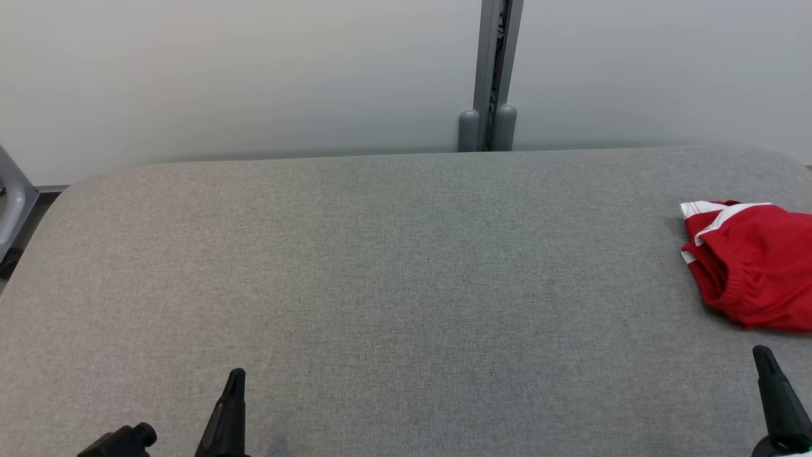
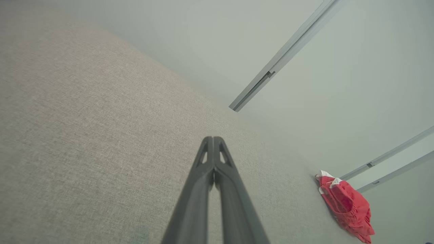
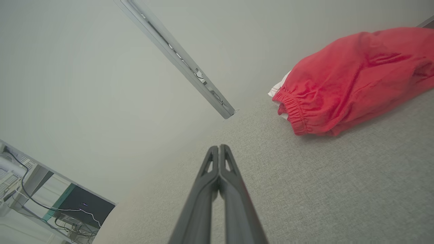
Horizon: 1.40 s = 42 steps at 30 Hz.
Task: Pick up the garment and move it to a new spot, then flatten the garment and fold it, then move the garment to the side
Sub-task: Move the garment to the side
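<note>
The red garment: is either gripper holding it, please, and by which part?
Nothing is held. The left gripper and right gripper are shut and empty; the red garment lies untouched.

The tabletop (image 1: 393, 273) offers open passage from 9 o'clock through the centre. At 3 o'clock a bunched red garment (image 1: 755, 266) blocks the way, ahead of the right pincer (image 1: 762, 355). A wall (image 1: 254, 76) and grey post (image 1: 491, 76) bound 12 o'clock.
</note>
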Motion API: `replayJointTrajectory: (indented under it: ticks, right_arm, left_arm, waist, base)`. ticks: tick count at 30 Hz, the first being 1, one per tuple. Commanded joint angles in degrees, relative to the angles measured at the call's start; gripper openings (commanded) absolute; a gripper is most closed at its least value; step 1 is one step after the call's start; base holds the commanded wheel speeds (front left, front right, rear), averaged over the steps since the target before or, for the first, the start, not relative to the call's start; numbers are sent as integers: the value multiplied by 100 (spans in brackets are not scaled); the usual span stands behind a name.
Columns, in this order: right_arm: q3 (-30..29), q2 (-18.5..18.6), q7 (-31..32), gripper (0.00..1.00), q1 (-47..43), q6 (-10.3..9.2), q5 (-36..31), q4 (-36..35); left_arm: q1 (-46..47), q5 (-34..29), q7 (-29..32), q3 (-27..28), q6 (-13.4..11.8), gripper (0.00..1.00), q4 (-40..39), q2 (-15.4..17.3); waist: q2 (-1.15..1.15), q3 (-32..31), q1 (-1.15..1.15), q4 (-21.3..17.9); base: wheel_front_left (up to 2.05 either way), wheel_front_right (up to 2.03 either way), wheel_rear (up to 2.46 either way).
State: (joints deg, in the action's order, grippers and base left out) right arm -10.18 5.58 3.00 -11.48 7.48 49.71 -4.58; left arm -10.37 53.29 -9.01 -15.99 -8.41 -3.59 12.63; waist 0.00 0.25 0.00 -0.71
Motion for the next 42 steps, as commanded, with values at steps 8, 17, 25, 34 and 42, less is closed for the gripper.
replayJointTrajectory:
  ticks: [8, 17, 25, 34, 42]
  right_arm:
    - [-131, 27, 192, 0, -128, 2, 743, -149]
    - [-217, -2, 353, 0, -207, 2, 1309, -200]
    - [-311, -33, 503, 0, -286, 2, 1834, -230]
    - [-399, -62, 668, 0, -377, 4, 2379, -277]
    - [-486, -88, 800, 0, -430, 5, 2825, -316]
  left_arm:
    - [-92, 557, 44, 137, 248, 0, -169, -93]
    - [-184, 996, 85, 209, 432, 0, -226, -190]
    - [-243, 1397, 126, 280, 604, 0, -283, -294]
    - [-315, 1816, 164, 351, 775, 0, -337, -386]
    - [-382, 2160, 189, 410, 922, 0, -385, -479]
  waist:
    - [0, -2, 0, 7]
    - [0, -4, 0, 13]
    - [0, -6, 0, 19]
    - [0, -8, 0, 26]
    - [0, -10, 0, 32]
  base:
    - [0, 0, 0]
    - [0, 0, 0]
    - [0, 0, 0]
    - [0, 0, 0]
    - [0, 0, 0]
